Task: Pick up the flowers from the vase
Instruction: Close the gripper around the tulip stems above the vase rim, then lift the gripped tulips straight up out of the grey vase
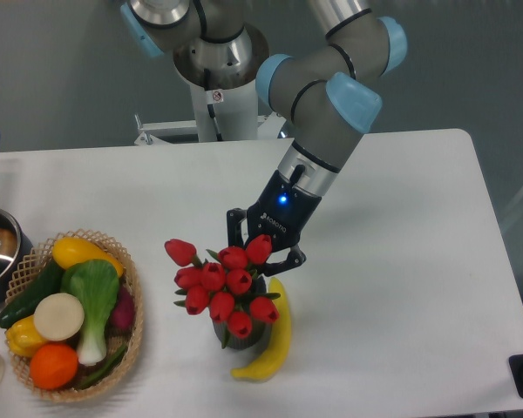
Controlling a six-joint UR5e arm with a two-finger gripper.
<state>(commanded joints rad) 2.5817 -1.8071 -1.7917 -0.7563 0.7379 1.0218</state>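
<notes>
The end effector [260, 251] pinches the flowers [220, 286] — stems in the vase [242, 338], beside a banana [272, 338].

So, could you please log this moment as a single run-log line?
phase: grasping | gripper: jaws closed on flowers from behind | flowers: stems in vase, not lifted out | banana: against vase

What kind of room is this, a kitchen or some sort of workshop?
Probably a robot lab staged with household props: a grey and blue robot arm on a pedestal, a plain white table, a wicker basket of likely toy produce, and red tulips in a dark vase.
</notes>
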